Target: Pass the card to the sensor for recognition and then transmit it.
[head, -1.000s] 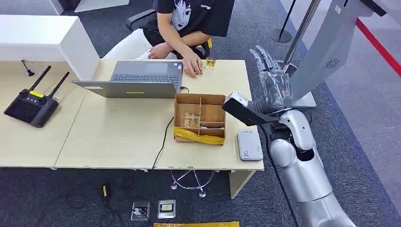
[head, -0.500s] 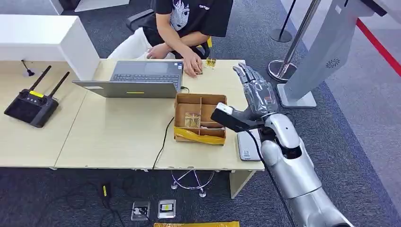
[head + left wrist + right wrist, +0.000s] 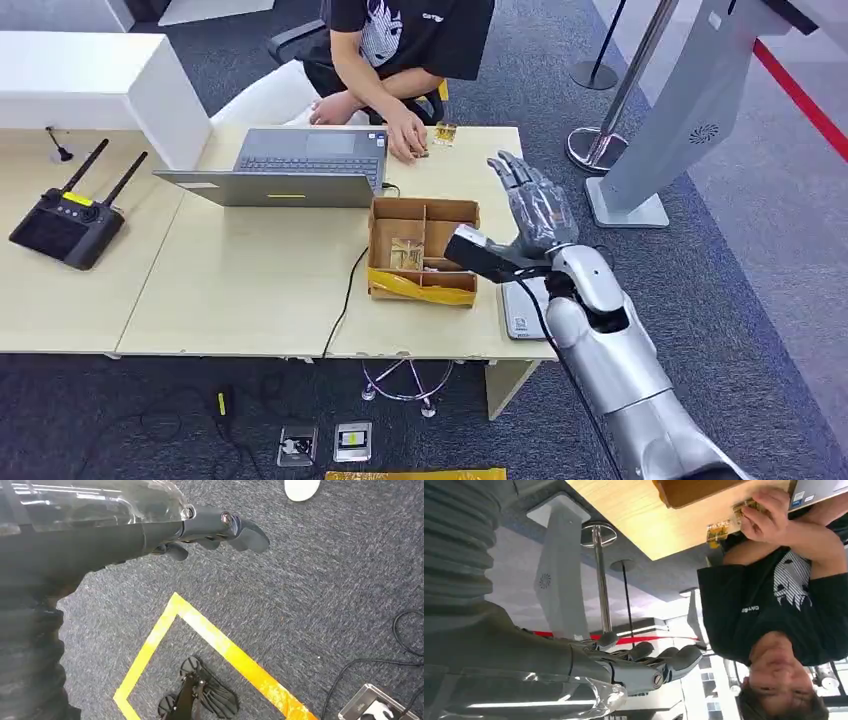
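Observation:
A brown divided box (image 3: 423,250) sits on the wooden table (image 3: 250,290), with a clear card (image 3: 406,252) standing in one of its compartments. The white sensor (image 3: 522,310) lies flat near the table's right front corner, partly behind my right forearm. My right hand (image 3: 535,203) hovers over the table just right of the box, fingers spread and holding nothing; the right wrist view shows the hand (image 3: 634,669) empty too. A small yellowish card (image 3: 444,133) lies by the person's hand (image 3: 408,142). My left hand (image 3: 210,527) hangs over the carpet, empty.
A person sits at the table's far side behind a grey laptop (image 3: 300,165). A black remote controller (image 3: 65,220) lies on the left. A grey kiosk stand (image 3: 690,110) and a stanchion base (image 3: 598,148) stand to the right of the table. A cable (image 3: 350,290) runs off the front edge.
My right hand has moved lower over the table's right part near the box. Nothing on the table has moved.

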You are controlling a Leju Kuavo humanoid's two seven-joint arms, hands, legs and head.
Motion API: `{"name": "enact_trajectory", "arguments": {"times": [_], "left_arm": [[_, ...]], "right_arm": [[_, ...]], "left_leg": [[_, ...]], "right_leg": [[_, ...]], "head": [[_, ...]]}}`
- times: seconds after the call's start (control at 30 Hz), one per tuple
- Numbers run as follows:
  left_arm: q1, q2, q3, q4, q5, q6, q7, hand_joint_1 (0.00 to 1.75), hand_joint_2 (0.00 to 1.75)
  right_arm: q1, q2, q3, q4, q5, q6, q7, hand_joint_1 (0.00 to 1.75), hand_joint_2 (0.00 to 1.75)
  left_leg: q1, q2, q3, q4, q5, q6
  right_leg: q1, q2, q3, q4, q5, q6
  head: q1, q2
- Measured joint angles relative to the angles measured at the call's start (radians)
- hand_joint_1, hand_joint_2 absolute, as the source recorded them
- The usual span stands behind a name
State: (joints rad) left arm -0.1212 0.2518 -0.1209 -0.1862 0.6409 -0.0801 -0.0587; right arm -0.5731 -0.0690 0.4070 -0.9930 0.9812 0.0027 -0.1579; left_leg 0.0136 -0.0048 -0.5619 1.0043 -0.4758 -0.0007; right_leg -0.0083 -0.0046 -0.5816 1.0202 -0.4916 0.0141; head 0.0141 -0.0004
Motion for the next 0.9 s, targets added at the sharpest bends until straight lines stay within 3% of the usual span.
{"name": "enact_trajectory", "arguments": {"times": [0.47,0.9], "left_arm": [[0.000,0.002,0.000,0.000,0.010,0.004,0.006,0.00,1.75],[0.001,0.002,0.000,0.000,0.013,0.005,0.006,0.00,1.75]], "right_arm": [[0.028,0.009,0.007,0.021,-0.018,0.027,0.028,0.00,1.75],[0.094,0.008,0.007,-0.096,-0.065,0.046,0.082,0.00,1.75]], "left_leg": [[0.000,0.000,0.000,0.000,0.000,0.000],[0.000,0.001,0.001,0.000,0.000,0.000]], "right_leg": [[0.000,0.000,0.000,0.000,0.000,0.000],[0.000,0.001,0.000,0.000,0.000,0.000]], "head": [[0.000,0.000],[0.000,0.000]]}}
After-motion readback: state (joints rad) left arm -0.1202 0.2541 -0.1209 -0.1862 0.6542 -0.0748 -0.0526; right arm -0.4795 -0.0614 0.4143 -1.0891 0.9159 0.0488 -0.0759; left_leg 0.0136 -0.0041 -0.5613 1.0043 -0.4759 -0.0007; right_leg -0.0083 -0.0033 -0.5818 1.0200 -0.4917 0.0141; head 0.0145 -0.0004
